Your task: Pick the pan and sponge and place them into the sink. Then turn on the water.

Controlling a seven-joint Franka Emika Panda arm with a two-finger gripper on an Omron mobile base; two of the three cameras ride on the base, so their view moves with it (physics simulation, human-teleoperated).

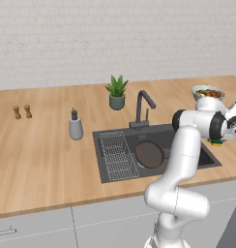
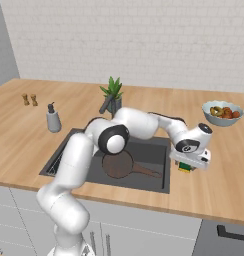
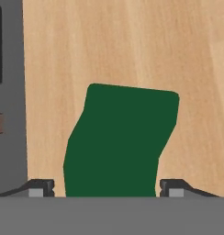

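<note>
Claw (image 3: 106, 188) hung over the small wavy-sided sponge, green matte face up (image 3: 120, 140), its two dark tips spread wide, one either side of the block, gripping nothing. That sponge lay on the smooth pale wooden tabletop (image 3: 132, 41) just beside the dark grey recessed sink (image 2: 151, 150), where the round dark frying pan (image 2: 118, 165) rested.

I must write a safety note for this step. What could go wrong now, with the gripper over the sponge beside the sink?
1. The fingers straddle the sponge without visibly pressing it; lifting before closing could leave it on the counter.
2. The sponge lies close to the sink edge, so a push might knock it.
3. The pan already fills much of the basin; the sponge may land on it.
</note>
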